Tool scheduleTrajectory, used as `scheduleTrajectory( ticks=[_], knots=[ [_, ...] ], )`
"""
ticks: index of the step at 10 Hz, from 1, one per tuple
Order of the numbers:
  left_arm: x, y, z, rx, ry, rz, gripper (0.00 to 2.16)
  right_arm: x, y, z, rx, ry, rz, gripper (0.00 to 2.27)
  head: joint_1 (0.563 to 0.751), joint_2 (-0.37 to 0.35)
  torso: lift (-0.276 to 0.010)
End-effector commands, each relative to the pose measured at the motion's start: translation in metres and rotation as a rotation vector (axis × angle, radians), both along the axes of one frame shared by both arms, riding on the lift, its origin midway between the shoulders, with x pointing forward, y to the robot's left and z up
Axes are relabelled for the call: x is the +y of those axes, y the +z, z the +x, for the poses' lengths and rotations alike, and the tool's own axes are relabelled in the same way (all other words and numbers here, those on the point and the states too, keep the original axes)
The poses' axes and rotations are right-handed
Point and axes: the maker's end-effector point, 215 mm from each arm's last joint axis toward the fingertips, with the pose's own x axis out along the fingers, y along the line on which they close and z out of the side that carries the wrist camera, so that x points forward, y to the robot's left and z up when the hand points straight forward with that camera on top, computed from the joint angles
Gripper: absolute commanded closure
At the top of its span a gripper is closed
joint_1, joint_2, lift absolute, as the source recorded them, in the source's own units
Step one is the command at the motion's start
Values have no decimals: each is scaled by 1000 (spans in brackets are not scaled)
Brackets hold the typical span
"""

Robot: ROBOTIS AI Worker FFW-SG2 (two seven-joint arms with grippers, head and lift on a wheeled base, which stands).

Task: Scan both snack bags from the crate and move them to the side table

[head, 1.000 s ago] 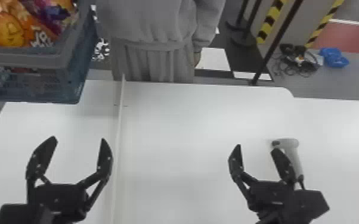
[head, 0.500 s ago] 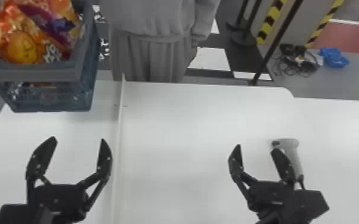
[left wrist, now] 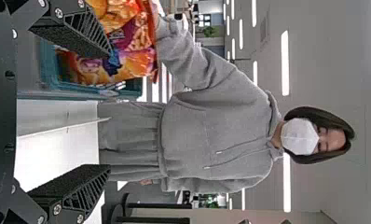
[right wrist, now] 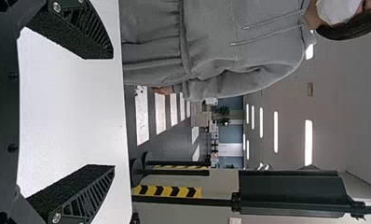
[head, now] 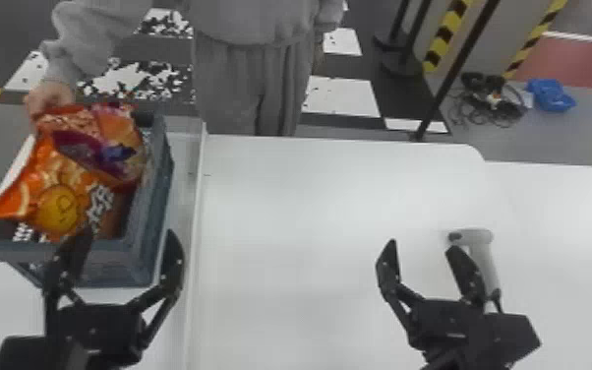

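Note:
In the head view my left gripper [head: 125, 241] stands open, its fingers near the front wall of the blue-grey crate [head: 113, 263]. An orange snack bag [head: 59, 197] and a purple-and-orange snack bag [head: 113, 147] overlap at the crate's top, with a person's hand [head: 49, 98] at their far edge. My right gripper [head: 423, 246] is open and empty, just left of the grey-white scanner [head: 484, 261] on the table. The left wrist view shows my left gripper [left wrist: 106, 112] apart from the snack bags [left wrist: 113, 60]; in the right wrist view my right gripper [right wrist: 113, 112] is spread wide.
A thin raised strip [head: 195, 246] runs front to back on the white table [head: 310, 221], right of the crate. Beyond the far edge stand a person and a black post [head: 457, 69].
The crate with the snack bags has come nearer and slid right, toward my left gripper. A person's hand now shows at the bags. Both arms have stayed still.

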Motion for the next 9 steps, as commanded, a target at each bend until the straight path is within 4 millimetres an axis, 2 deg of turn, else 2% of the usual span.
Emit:
scheduleTrajectory(
  ticks=[1, 3, 6, 7, 9],
  knots=[
    [0, -1, 0, 1, -1, 1, 161, 0, -1, 0, 2, 0, 0, 87, 695, -144, -75],
    [1, -2, 0, 4, 3, 2, 161, 0, -2, 0, 4, 0, 0, 87, 695, -144, -75],
    [14, 2, 0, -9, 36, 6, 161, 0, -2, 0, 4, -1, 1, 87, 695, -135, -75],
    [23, 4, -1, -18, 50, 9, 161, 0, -3, 0, 5, -1, 1, 87, 695, -128, -75],
    [54, 10, -3, -31, 99, 13, 178, 0, -3, 0, 5, -1, 1, 87, 695, -106, -75]
  ],
)
